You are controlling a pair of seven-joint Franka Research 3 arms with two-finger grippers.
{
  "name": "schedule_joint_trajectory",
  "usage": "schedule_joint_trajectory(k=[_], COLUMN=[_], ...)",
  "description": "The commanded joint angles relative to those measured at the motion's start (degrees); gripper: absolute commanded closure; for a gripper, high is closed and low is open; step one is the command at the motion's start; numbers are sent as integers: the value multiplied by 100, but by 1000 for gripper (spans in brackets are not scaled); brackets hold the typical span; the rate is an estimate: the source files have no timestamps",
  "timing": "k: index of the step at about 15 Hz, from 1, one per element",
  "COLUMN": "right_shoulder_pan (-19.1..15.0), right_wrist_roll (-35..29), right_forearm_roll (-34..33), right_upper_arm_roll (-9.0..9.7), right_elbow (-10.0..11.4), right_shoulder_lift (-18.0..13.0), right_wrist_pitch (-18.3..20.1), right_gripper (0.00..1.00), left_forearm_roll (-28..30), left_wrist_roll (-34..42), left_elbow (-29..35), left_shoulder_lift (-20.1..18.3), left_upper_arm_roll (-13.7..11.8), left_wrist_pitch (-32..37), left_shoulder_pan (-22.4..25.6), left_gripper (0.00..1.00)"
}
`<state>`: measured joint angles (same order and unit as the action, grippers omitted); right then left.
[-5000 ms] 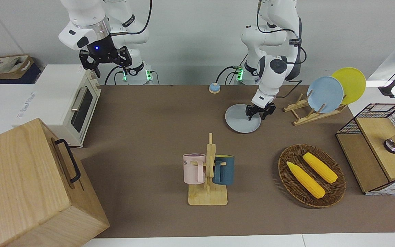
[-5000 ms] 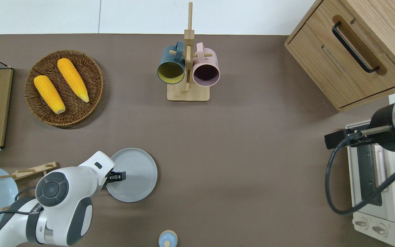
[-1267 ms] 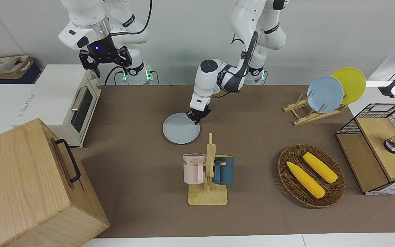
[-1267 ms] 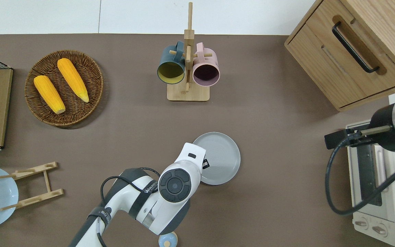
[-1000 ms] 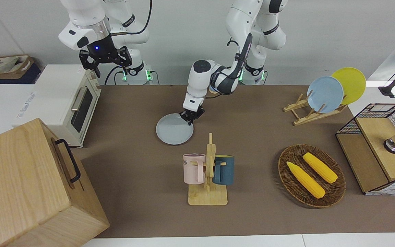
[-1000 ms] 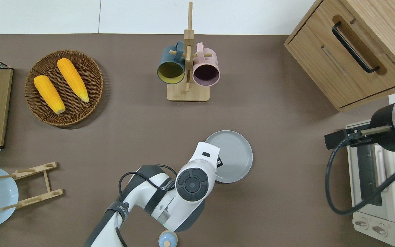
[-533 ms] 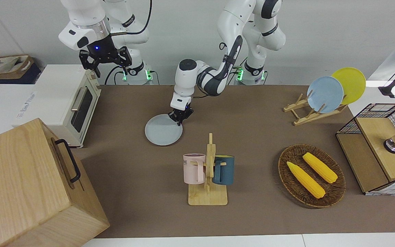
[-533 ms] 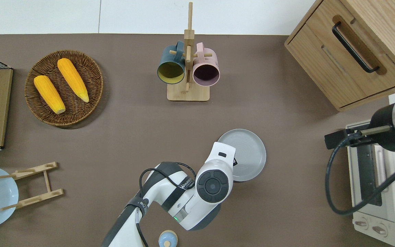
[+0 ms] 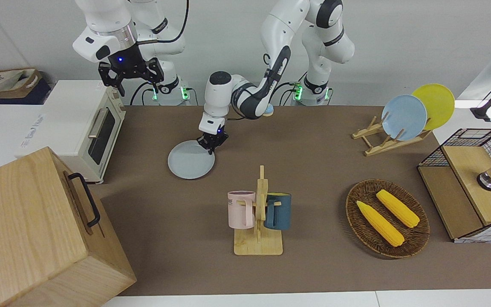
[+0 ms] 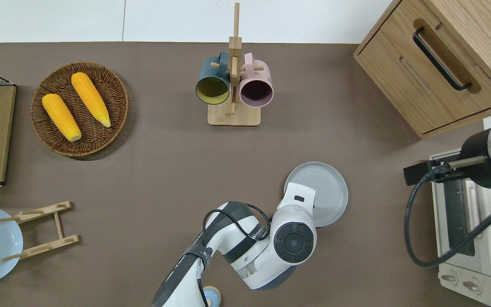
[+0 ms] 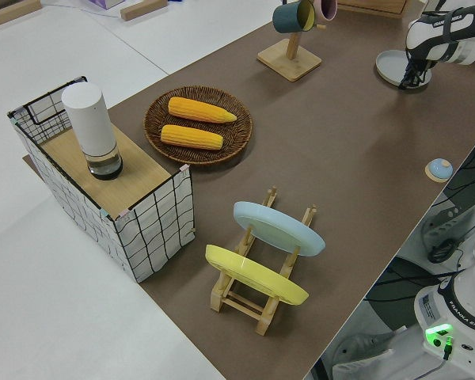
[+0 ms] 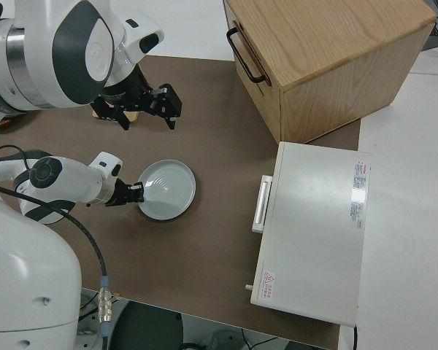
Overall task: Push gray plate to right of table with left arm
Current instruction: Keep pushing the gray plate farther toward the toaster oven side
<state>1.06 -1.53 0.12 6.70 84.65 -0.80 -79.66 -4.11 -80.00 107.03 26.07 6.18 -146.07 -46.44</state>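
Observation:
The gray plate (image 9: 188,166) lies flat on the brown table (image 9: 313,170), nearer to the robots than the mug rack and toward the right arm's end. It also shows in the overhead view (image 10: 326,187) and the right side view (image 12: 171,191). My left gripper (image 9: 212,146) is shut, low on the plate's rim at the edge toward the left arm's end (image 12: 135,193). In the overhead view the wrist hides it. My right gripper (image 9: 137,85) is open and empty; that arm is parked.
A white toaster oven (image 9: 88,125) and a wooden cabinet (image 9: 36,230) stand at the right arm's end. A mug rack (image 9: 259,213) stands mid-table. A corn basket (image 9: 387,218), a plate rack with sky-blue and yellow plates (image 9: 403,117) and a wire crate (image 9: 475,183) stand toward the left arm's end.
My left gripper has swept toward the right arm's end of the table, sliding the gray plate along with it. The right arm has not moved.

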Motion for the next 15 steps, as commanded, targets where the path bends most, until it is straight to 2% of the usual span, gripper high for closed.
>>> schedule_joint_trajectory(k=[1,4,8,9,12,15], right_shoulder_pan=[-115,-115,-115,-115,-115,-115], right_wrist_roll=[-5,-5,-5,-5,-14,-5], right_forearm_roll=[59,59,59,59,59,59], right_upper_arm_roll=[86,86,86,77,86,86], right_elbow=[-45,-45,-45,-45,-45,-45], right_shoulder_lift=[-17,-17,-17,-17,-17,-17], right_wrist_pitch=[83,83,83,83,83,83], right_gripper=[17,17,17,17,17,17], left_forearm_roll=[-257,-248,-257,-257,-257,-257], left_wrist_roll=[-279,-279,-270,-270,-226,-43], left_elbow=[-708,-1131,-1185,-1185,-1193,-1193], left_shoulder_lift=[670,838,838,838,812,628], left_upper_arm_roll=[-64,-73,-82,-82,-108,-135], left_wrist_pitch=[271,614,633,633,633,720], left_shoulder_pan=[-207,-260,-260,-260,-190,-111], left_gripper=[1000,1000,1000,936,539,334])
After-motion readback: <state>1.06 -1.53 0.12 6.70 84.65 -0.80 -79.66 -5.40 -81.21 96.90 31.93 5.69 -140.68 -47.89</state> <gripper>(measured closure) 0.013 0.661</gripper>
